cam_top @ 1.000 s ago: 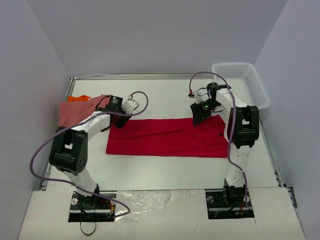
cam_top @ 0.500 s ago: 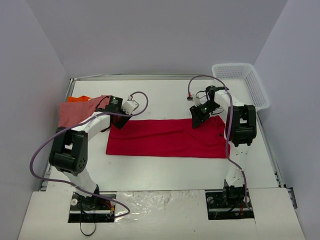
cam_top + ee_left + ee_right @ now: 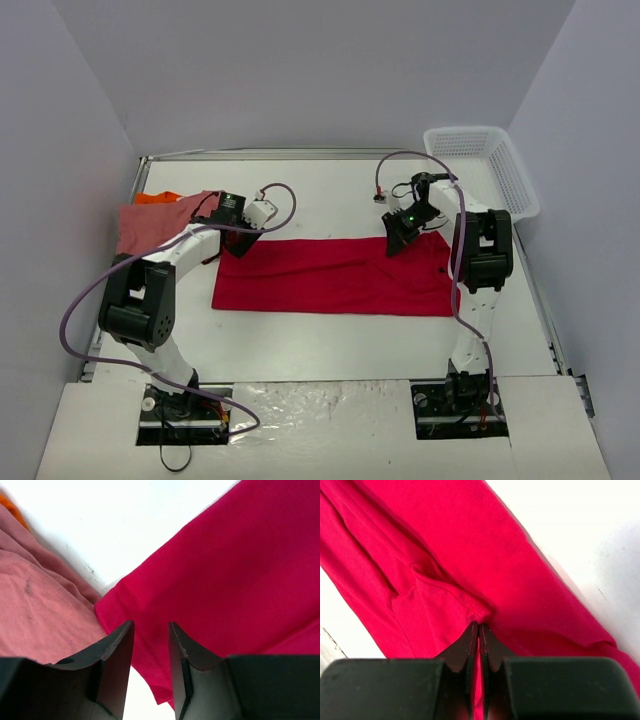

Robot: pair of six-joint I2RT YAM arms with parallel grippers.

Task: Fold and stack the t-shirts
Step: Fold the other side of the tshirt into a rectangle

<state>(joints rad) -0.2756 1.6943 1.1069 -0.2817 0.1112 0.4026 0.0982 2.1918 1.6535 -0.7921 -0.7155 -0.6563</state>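
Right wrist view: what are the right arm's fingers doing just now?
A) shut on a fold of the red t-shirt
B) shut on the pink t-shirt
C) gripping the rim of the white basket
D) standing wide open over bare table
A: the right fingers meet tip to tip, with a puckered fold of the red t-shirt nipped between them.
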